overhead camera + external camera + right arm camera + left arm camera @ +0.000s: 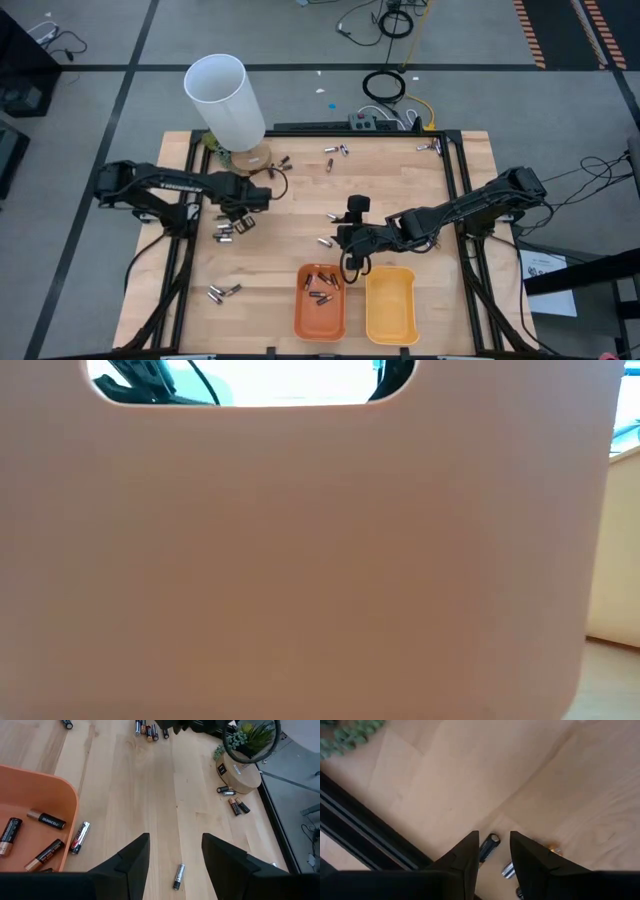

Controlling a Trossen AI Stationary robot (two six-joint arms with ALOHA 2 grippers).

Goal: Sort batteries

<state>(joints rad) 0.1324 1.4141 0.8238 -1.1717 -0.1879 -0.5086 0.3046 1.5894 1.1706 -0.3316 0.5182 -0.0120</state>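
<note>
The left gripper (pixel 238 215), left of centre in the high view, hangs over a cluster of batteries (pixel 224 232), fingers parted and empty. In its wrist view a dark cell (pixel 489 847) lies between the fingertips and a silvery cell (pixel 508 869) just beside it. Descend so that only one cell falls between the fingers, then close along its short axis.

The right gripper (pixel 352 240), at centre, is likewise parted and empty above a silvery cell (pixel 178 876). The orange tray (pixel 320 322), lower centre, already holds several cells; the yellow tray (pixel 391 310) beside it shows none.

The surface is bounded by a dark frame rail (pixel 365 837), near the left gripper. The white tube (pixel 226 99), upper left, stands close to the left arm. Open room lies between the two arms.
</note>
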